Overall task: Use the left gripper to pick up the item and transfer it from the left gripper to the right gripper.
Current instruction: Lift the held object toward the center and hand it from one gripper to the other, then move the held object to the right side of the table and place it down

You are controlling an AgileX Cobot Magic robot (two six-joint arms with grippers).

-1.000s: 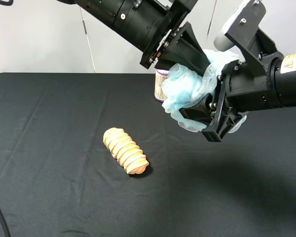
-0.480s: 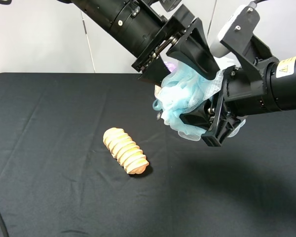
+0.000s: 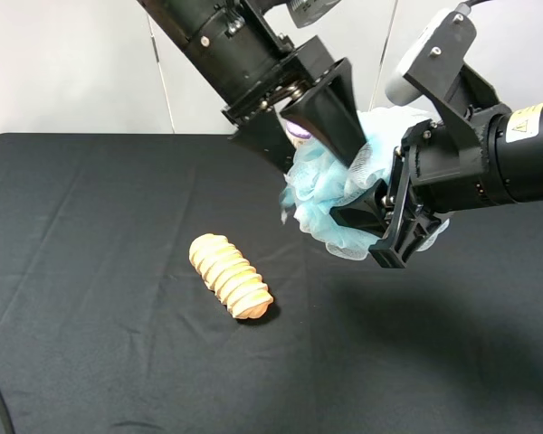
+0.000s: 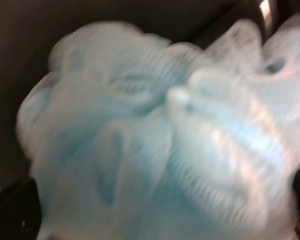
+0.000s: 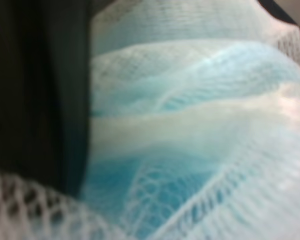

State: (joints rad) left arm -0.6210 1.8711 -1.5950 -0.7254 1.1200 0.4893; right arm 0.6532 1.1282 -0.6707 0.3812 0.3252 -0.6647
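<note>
Above black bench (image 3: 90, 344), white wall (image 3: 63, 63) behind: pouf (image 3: 319, 197) aloft between both grippers. At left gripper (image 3: 324, 165), jaws spread, apparently released, lower one still at mesh's left edge. At right gripper (image 3: 355, 239), jaws seemingly clenched on pouf's right side. Likely room for left to back off up-left.

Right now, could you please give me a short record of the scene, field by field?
item: bath pouf, aloft between both grippers
left gripper: finger against pouf, grip unclear
right gripper: appears shut on pouf
table: ridged orange oblong lying apart
canister: mostly hidden behind left gripper
</note>
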